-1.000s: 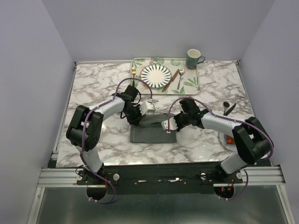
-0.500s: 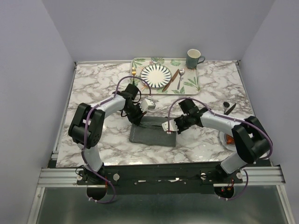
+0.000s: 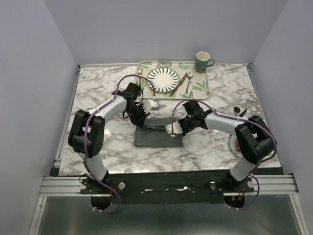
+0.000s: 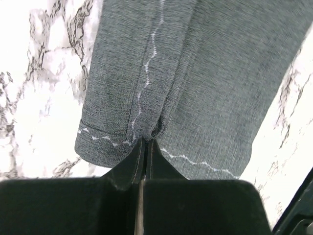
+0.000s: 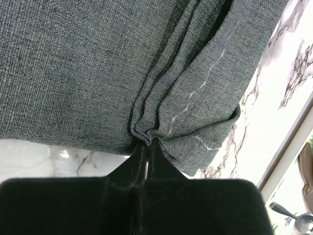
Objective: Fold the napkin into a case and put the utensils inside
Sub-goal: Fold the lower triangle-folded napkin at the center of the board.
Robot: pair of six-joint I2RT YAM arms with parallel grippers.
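Grippers: your left gripper (image 4: pixel 145 142) is closed tight on the far left corner of the napkin (image 3: pixel 159 138). Your right gripper (image 5: pixel 146 144) pinches bunched layers at its right edge. The napkin lies folded mid-table between your arms. Farther back, the leaf-print tray (image 3: pixel 198 88) holds the striped plate (image 3: pixel 164 78), with the fork (image 3: pixel 140 75) to its left and the knife (image 3: pixel 178 84) and spoon (image 3: pixel 189 81) to its right. The green mug (image 3: pixel 202 61) stands at the tray's far right corner.
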